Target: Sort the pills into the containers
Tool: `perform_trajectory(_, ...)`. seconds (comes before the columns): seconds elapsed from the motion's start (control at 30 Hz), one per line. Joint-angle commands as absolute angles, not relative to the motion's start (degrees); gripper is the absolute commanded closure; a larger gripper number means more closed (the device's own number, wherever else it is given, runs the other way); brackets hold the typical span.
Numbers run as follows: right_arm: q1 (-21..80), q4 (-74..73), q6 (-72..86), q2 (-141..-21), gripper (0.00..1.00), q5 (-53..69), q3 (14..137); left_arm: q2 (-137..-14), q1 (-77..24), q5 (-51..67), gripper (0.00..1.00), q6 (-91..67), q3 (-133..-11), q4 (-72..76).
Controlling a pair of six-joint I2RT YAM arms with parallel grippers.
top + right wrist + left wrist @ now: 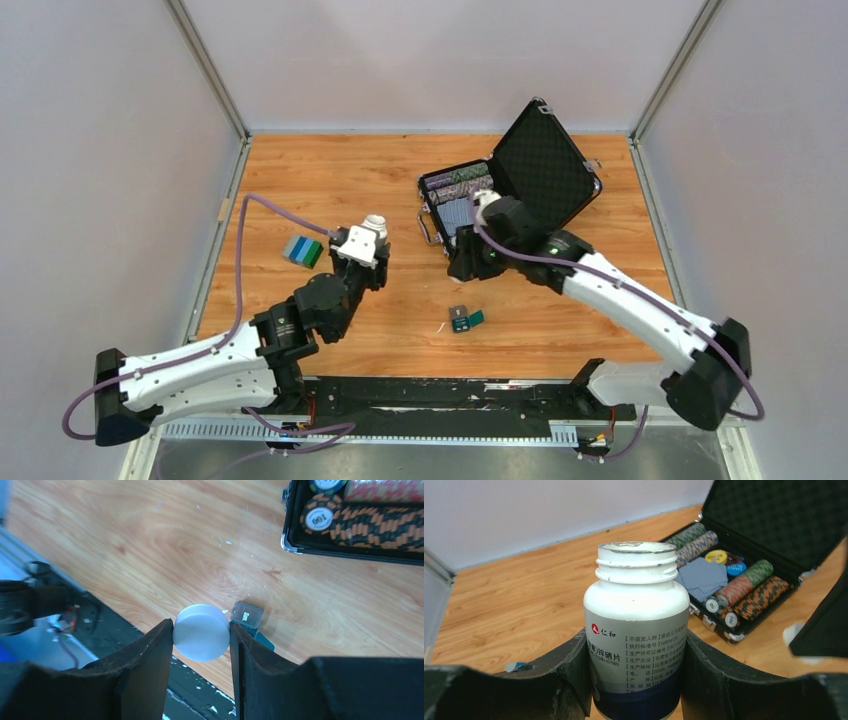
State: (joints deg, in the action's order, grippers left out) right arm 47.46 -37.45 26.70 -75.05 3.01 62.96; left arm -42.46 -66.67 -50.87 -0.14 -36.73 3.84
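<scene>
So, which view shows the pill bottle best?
The left wrist view: the pill bottle is close, uncapped, label readable, held by the left gripper. The top view shows only its white top. The right wrist view lacks it.

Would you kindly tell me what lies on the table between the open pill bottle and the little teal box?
Only bare wooden tabletop, as the top view shows, between the pill bottle and the teal box.

My two arms match: the left arm (pixel 200 365) at lower left and the right arm (pixel 630 300) at lower right have white shells dotted with small dark screws, black joints, and a purple-grey cable (pixel 240 270) looping alongside. The left gripper (pixel 636 650) and right gripper (pixel 201 630) have thick, scuffed black fingers (pixel 549 680).
</scene>
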Motion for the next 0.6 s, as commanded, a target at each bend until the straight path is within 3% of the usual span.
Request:
perform_trajectory(0.0, 42.4, -37.4, 24.6, -66.1, 0.61, 11.7, 60.9, -45.1, -66.8, -42.0, 1.0, 2.7, -34.3, 14.0)
perform_trajectory(0.33, 39.9, -46.4, 20.0, -61.2, 0.59, 17.5, 68.1, -53.6, -64.0, -19.1, 1.0, 8.9, -33.4, 17.1)
perform_trajectory(0.57, 39.8, -46.1, 21.5, -62.6, 0.59, 20.9, 70.6, -55.6, -57.8, 4.2, 1.0, 9.4, -34.4, 13.9)
